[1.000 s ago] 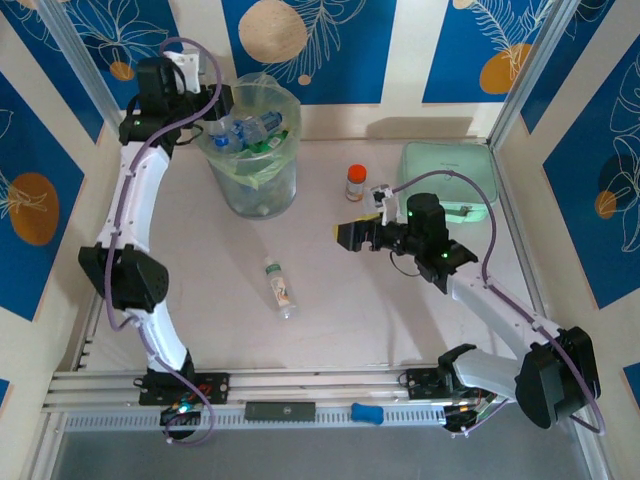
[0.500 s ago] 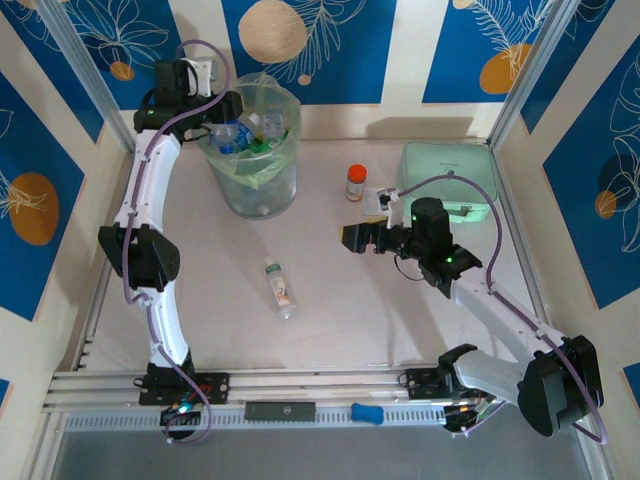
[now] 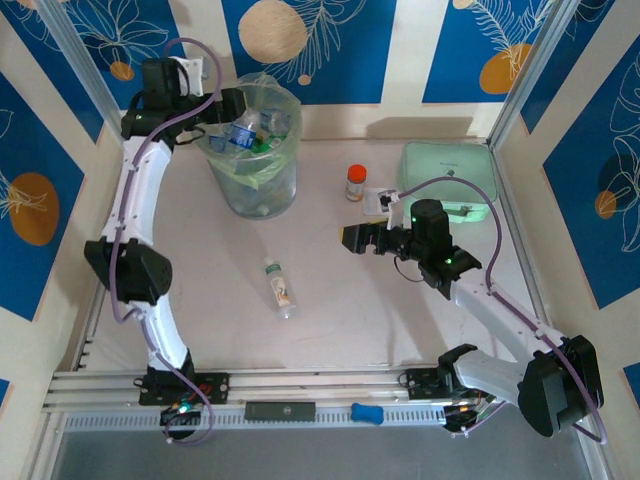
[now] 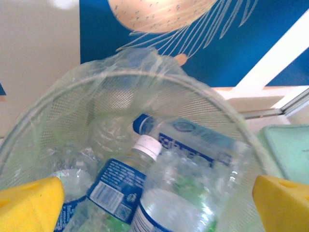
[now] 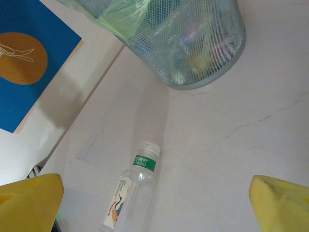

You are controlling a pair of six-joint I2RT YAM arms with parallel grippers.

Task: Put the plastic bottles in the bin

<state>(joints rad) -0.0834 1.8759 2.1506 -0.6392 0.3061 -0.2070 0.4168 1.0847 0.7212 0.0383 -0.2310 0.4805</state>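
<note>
On the pale, faintly veined table [image 3: 330, 330], closed in by cream walls and blue panels [image 3: 340, 50] printed with orange discs and white feathery leaves, the bin [image 3: 262, 185] stands at the far left near the back wall, with a thin bag [image 3: 238, 165] folded over its rim. It is heaped with plastic bottles [image 3: 245, 130]; the left wrist view looks down on clear ones with blue labels, one lying across the pile with a blue cap, another with a white cap. The left gripper [image 3: 228, 104] hangs at the bin's left rim above the pile, its yellow fingers [image 4: 29, 205] spread wide at either edge of the wrist view with nothing between them. One more bottle [image 3: 281, 289], clear with a white cap and a green band, lies on its side on the bare table in front of the bin, well apart from it. The right gripper [image 3: 356, 238] hovers over mid-table to the right of that bottle, its fingers spread fully and empty. Beyond it an orange-capped jar [image 3: 355, 182] stands upright near a mint-green case [image 3: 447, 182] in the far right corner. A metal rail [image 3: 300, 385] runs along the near edge where both arms are bolted
</note>
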